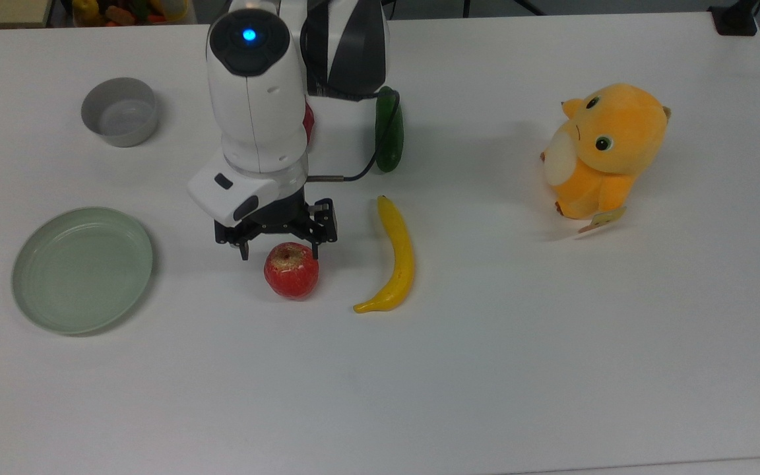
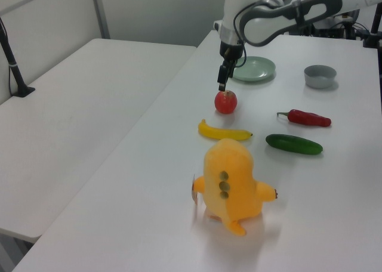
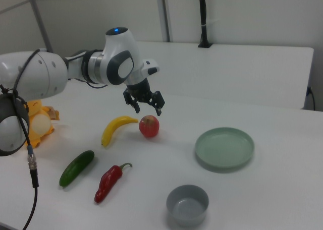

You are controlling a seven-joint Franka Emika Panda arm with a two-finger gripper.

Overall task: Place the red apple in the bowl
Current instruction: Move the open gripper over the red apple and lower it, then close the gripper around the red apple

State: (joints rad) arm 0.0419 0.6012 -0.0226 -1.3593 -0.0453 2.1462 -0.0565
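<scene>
white table (image 1: 485, 369): gripper (image 1: 279, 253) above red apple (image 1: 291, 270)

The red apple (image 1: 291, 270) stands stem side up (pale patch on top) near the table's (image 1: 485, 369) middle; the empty grey bowl (image 1: 119, 111) sits upright near a corner.

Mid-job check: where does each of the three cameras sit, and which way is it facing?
Top view: overhead, looking down on the table; arm and open tool just above the red apple.
Left view: beyond the plush toy, looking along the table toward the bowl; forearm and tool show.
Right view: from the bowl's end, facing back; arm and tool show.
All three share the apple, banana and green plate.
</scene>
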